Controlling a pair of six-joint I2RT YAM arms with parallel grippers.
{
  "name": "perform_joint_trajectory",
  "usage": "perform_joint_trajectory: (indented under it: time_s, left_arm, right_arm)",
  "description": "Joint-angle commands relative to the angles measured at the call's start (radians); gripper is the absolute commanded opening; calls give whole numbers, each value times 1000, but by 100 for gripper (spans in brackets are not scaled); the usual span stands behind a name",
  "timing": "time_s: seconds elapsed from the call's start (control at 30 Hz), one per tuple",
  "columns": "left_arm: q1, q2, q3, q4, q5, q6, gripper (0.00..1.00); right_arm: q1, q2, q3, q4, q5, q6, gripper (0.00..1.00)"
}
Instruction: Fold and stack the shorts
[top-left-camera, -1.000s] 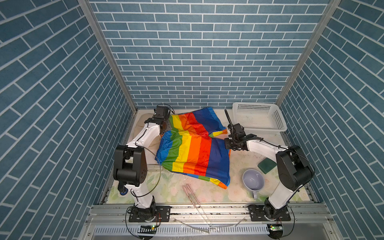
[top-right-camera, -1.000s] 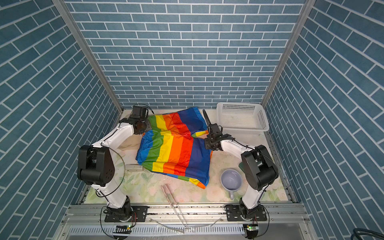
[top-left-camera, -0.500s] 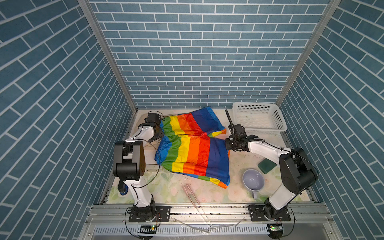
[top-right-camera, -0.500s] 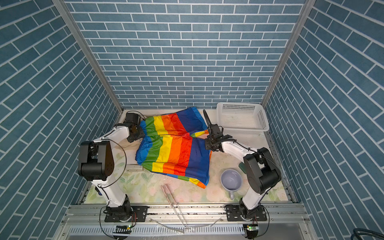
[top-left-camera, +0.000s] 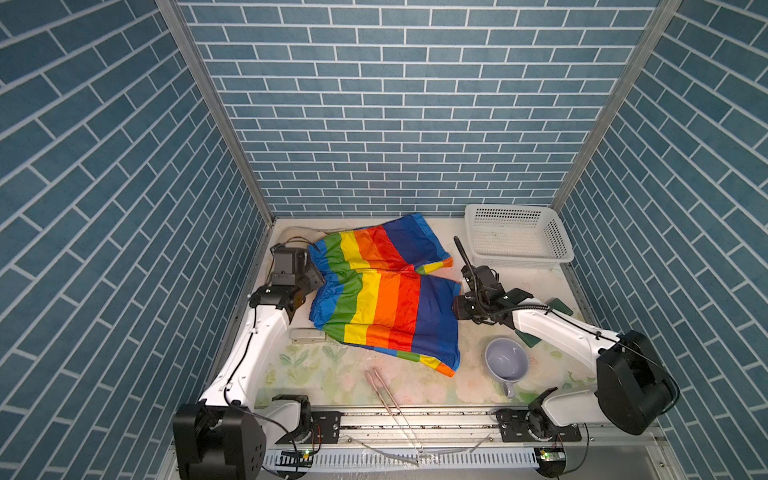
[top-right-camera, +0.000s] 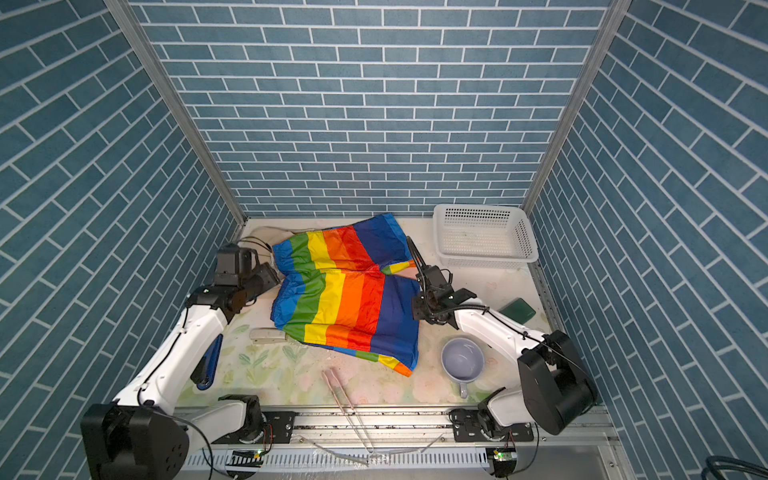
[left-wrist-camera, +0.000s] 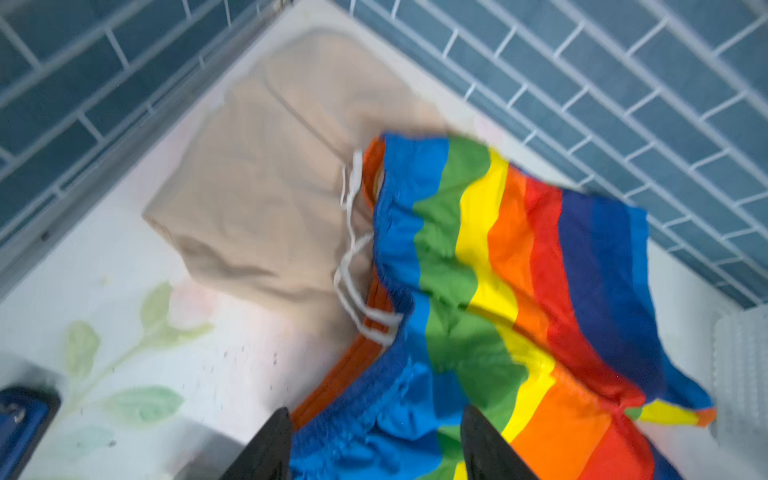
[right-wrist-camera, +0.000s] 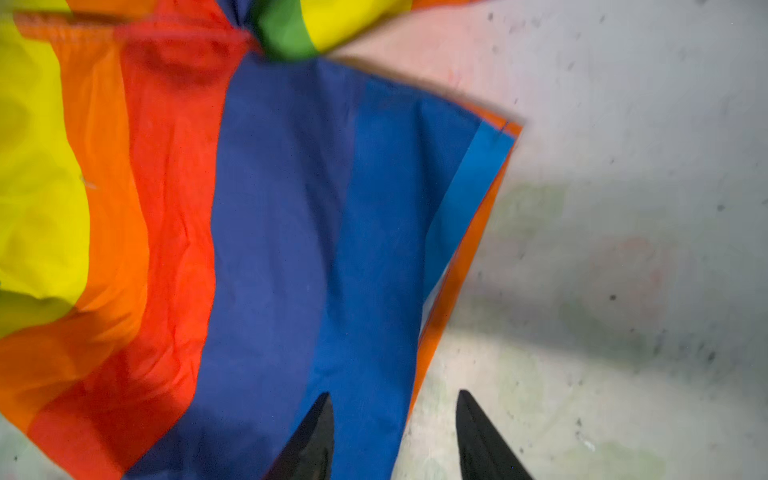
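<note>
The rainbow-striped shorts lie spread flat on the table in both top views, waistband to the left and legs to the right. In the left wrist view the beige shorts lie folded in the back left corner, with the rainbow waistband and its white drawstring overlapping their edge. My left gripper is open well above the table, by the blue waistband. My right gripper is open over the near leg's hem, one finger above blue cloth, its partner above bare table.
A white perforated basket stands at the back right. A purple mug and a green sponge sit near the right arm. Pink tongs lie at the front, a white stapler by the shorts' left front corner.
Both grippers have opened and let go of the rainbow shorts. The left gripper has come forward from the back corner along the waistband. The right arm has risen and come toward the front.
</note>
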Motion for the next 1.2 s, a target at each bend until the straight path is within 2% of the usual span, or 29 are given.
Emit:
perform_joint_trajectory:
  time_s: [0.0,0.13,0.3,0.53,0.73,0.87,0.9,0.97,1.0,1.17]
  left_arm:
    - [-9,-49,-122,-79,45,-38,69]
    - [-9,-130,-248,-92,58,-69,77]
    - [-11,-172,-305,-89,80,-95,80]
    - [-11,-142,-349,-17,104,-114,78]
    - [-11,-139,-329,2,118,-129,78]
    - [-11,-132,-310,2,114,-126,79]
    - [-11,-127,-302,2,118,-125,79]
    - [-11,-114,-289,7,124,-123,79]
    - [-11,-108,-286,12,125,-123,79]
    - [-11,-69,-255,31,139,-118,76]
  right_arm:
    - [62,-38,-75,-104,-48,84,49]
    - [144,-87,-168,-81,-122,184,53]
    - [223,-132,-239,-41,-136,265,54]
    - [256,-125,-244,-14,-123,270,55]
    - [257,-80,-218,17,-92,257,56]
    - [256,-13,-166,30,12,227,39]
    - [254,11,-145,24,35,211,31]
    - [245,67,-87,12,78,175,3]
    - [240,92,-60,13,91,154,0]
    - [189,174,105,-6,167,26,0]
